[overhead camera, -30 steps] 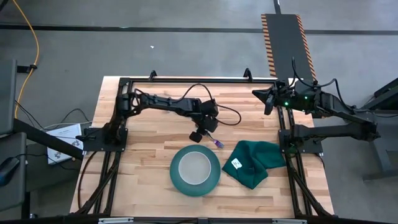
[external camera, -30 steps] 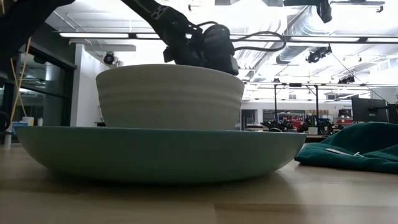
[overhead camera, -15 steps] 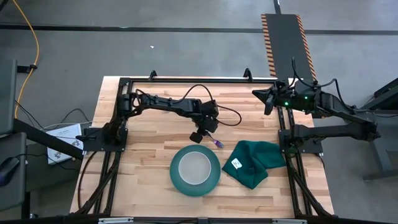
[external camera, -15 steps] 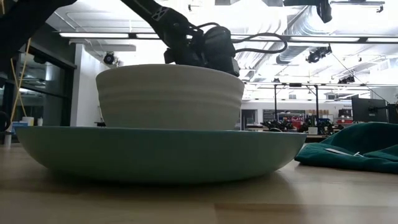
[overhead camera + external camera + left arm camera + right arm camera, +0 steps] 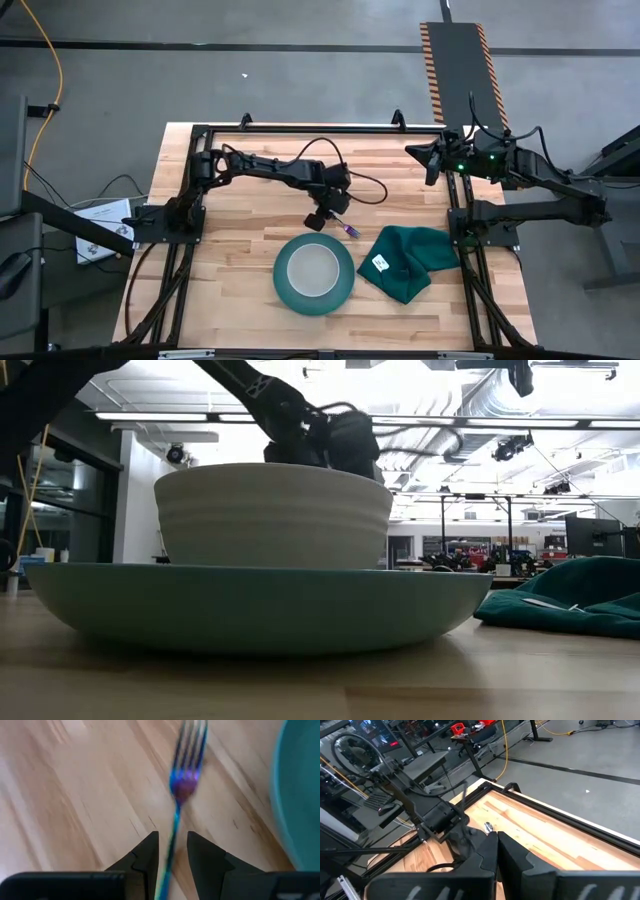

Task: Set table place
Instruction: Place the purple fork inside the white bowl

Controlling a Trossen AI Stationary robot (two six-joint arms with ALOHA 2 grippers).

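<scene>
The teal plate (image 5: 314,296) lies on the wooden table (image 5: 240,250) near its front middle, and the white bowl (image 5: 312,268) stands in it. My left gripper (image 5: 320,215) is just beyond the plate's far rim, open over the fork (image 5: 348,229), whose blue-purple neck and tines (image 5: 184,775) stick out ahead of the fingers. In the low view the left gripper (image 5: 335,440) shows behind the bowl (image 5: 272,515). My right gripper (image 5: 432,160) waits shut at the table's far right. I cannot make out the spoon. My left gripper has not closed on the fork's thin handle (image 5: 169,857) between its two fingers (image 5: 147,852). The fork runs lengthwise out between the fingers, tines away from the wrist and toward the plate's rim (image 5: 300,795). Whether the tines touch the table, I cannot tell.
The dark green cloth (image 5: 408,262) lies bunched to the right of the plate, with a white tag on it. The black frame (image 5: 320,128) edges the tabletop, and its struts run down both sides. Bare wood shows left of the plate (image 5: 230,270).
My left gripper has stayed just beyond the plate's far rim over the fork. In the low view it has turned a little, and the cable loop beside it is still in sight. The plate, bowl and cloth have not moved.
</scene>
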